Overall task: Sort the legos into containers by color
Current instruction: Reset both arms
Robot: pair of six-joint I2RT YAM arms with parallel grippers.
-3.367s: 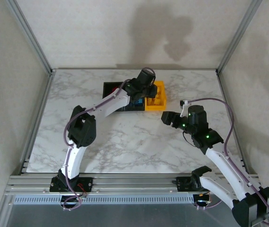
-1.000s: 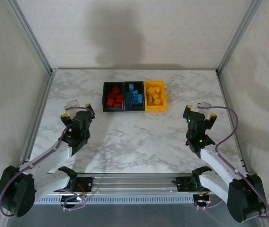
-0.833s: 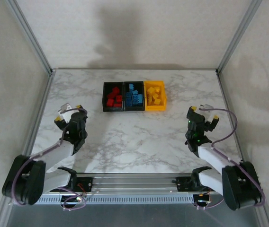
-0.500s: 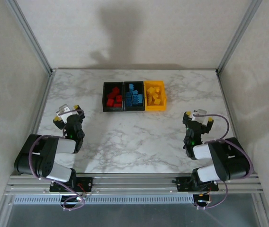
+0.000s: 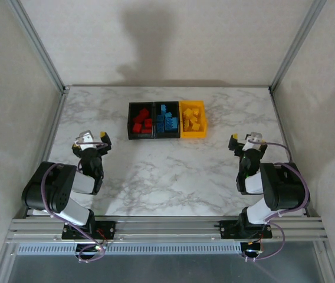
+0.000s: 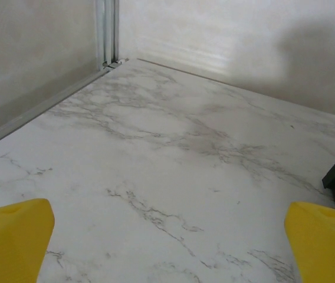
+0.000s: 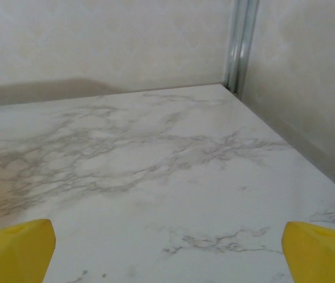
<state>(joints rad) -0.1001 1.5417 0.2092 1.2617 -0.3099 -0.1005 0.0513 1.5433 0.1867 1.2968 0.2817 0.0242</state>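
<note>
My left claw (image 5: 91, 140) and right claw (image 5: 245, 140) gape empty; a stray reach could tip the black-and-yellow plastic bins (image 5: 155, 137), spilling sorted red, blue, yellow studded bricks (image 5: 168, 122).

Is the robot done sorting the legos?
Looks finished. Red legos sit in the left black bin, blue legos in the middle bin, yellow legos in the yellow bin. Nothing in hand: left gripper and right gripper stand open, empty. No loose bricks on the table, so nothing seems left.
</note>
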